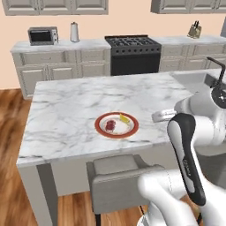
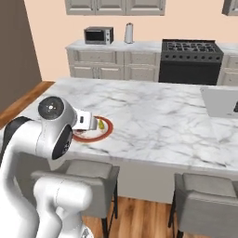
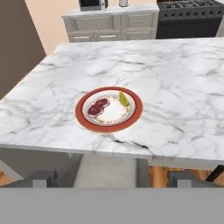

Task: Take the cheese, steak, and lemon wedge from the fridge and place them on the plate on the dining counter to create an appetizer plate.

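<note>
1. Near the front edge of the marble table [image 1: 70, 101], toward its left end, the plate [image 1: 99, 128] is seen lying flat.
2. On the plate, the steak [image 3: 98, 106] is laid at the left and the lemon wedge [image 3: 124, 98] at the right, close together.
3. The gripper [image 1: 155, 117] is held above the table, in line with the plate; its jaws are spread wide and nothing is held.
4. Two grey stools [image 1: 117, 181] are tucked under the front edge.
</note>
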You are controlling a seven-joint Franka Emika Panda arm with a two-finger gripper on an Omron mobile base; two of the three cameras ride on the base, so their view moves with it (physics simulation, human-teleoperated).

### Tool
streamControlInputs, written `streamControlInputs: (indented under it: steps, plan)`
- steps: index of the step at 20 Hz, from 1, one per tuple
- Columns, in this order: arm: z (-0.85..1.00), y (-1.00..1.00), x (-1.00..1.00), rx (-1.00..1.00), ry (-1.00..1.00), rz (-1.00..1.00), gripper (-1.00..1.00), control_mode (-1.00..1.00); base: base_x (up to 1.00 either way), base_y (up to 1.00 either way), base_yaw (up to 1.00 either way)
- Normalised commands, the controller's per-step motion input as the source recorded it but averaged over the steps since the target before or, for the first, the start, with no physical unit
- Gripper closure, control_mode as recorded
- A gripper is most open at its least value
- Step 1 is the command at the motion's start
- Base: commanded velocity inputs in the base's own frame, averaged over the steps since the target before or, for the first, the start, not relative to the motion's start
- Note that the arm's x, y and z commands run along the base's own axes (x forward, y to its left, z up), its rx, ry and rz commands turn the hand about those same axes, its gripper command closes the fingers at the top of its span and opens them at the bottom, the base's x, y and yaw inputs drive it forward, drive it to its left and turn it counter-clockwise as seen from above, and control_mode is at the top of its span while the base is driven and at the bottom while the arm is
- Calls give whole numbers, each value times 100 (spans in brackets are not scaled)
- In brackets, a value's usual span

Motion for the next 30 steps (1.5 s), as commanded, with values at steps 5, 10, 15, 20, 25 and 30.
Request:
streamControlInputs:
  steps: [5, 10, 15, 20, 25, 30]
  plan:
    - [0, 0, 0, 0, 0, 0, -100, 100, -57, -21, -61]
    - [0, 0, 0, 0, 0, 0, -100, 100, 11, -24, -90]
    - [0, 0, 0, 0, 0, 0, -100, 100, 15, -19, -93]
    - [0, 0, 0, 0, 0, 0, -100, 100, 14, -21, -93]
    - [0, 0, 0, 0, 0, 0, -100, 100, 20, -38, -88]
    - [0, 0, 0, 0, 0, 0, -100, 100, 50, -58, -66]
